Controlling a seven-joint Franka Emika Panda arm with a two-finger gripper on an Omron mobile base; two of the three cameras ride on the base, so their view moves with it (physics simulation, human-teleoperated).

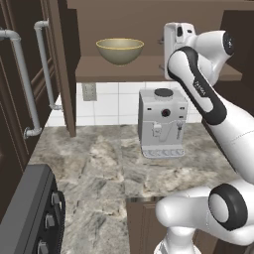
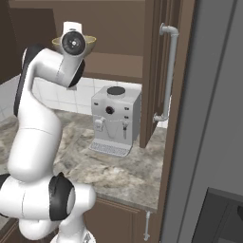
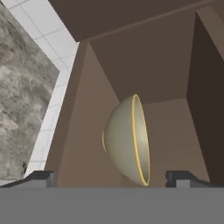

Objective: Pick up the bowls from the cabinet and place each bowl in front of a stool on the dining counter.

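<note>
The pale olive-beige bowl (image 1: 119,50) with its yellowish rim sits upright on the plain shelf (image 1: 99,69) of the open dark brown wall cabinet (image 1: 64,64), toward the left half of the shelf as the left base view shows it. The white arm (image 1: 208,99) reaches up toward the same shelf, its hand raised to shelf level at the bowl's right, apart from it with bare shelf between them in that view. In the right base view the arm's wrist covers most of the bowl, and just the yellow rim (image 2: 92,40) peeks out beside it. In the hand view, which is rolled on its side, the bowl (image 3: 124,140) lies ahead of the gripper (image 3: 111,178), in line with the gap between the two dark finger tips (image 3: 39,177) and beyond them; the tips stand far apart near the two sides of the view, with nothing between them, and neither touches the bowl. The jaws are spread wide and hold nothing. Below the cabinet, a white coffee machine (image 1: 162,123) stands on the marbled worktop (image 1: 99,168) against the white tiled wall (image 1: 111,104). The cabinet door (image 2: 159,71) stands open at the right, with its long grey tubular handle (image 2: 167,71).
</note>
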